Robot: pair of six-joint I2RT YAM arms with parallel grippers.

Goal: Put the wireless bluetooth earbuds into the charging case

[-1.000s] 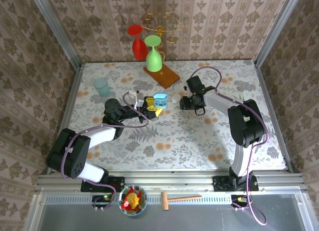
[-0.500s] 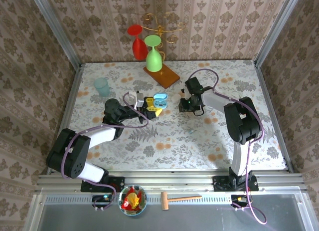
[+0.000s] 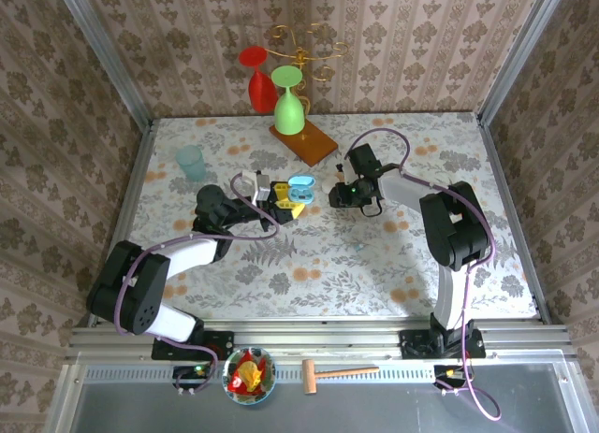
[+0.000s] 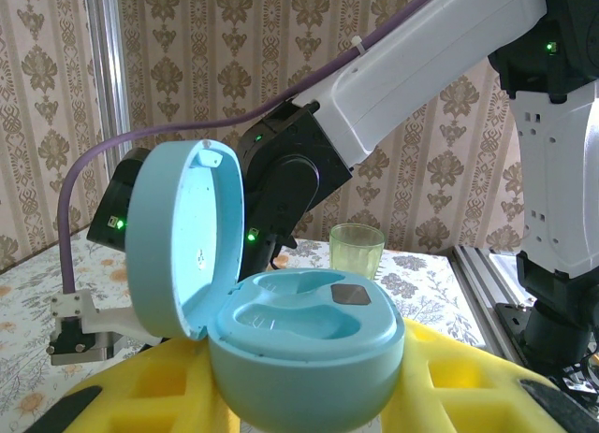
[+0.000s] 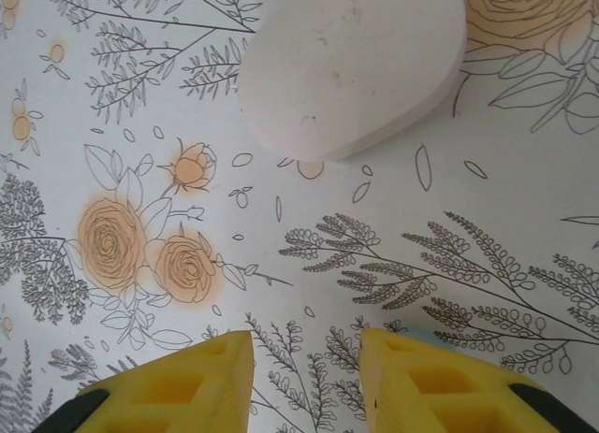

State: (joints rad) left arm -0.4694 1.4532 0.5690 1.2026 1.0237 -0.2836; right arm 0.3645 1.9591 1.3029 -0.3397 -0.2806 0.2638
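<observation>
The light blue charging case [image 4: 299, 330] stands with its lid [image 4: 182, 237] open and both wells empty. My left gripper [image 4: 309, 396] is shut on its base between yellow fingers [image 4: 477, 386]. From above, the case [image 3: 299, 185] sits left of centre, held by the left gripper [image 3: 288, 201]. My right gripper [image 3: 339, 192] hangs low over the cloth just right of it, jaws apart with nothing between them. In the right wrist view that gripper [image 5: 307, 377] faces a rounded white case [image 5: 351, 64] lying ahead on the cloth. The earbuds are not clearly visible.
A pale green cup [image 3: 191, 162] stands at the back left. Red [image 3: 259, 78] and green [image 3: 288, 101] glasses, a wooden board [image 3: 304, 143] and a gold rack [image 3: 304, 50] crowd the back. The white case [image 3: 329, 183] lies between the grippers.
My right gripper has slid left toward the white case and the blue case. The left arm and the held case have stayed still.
</observation>
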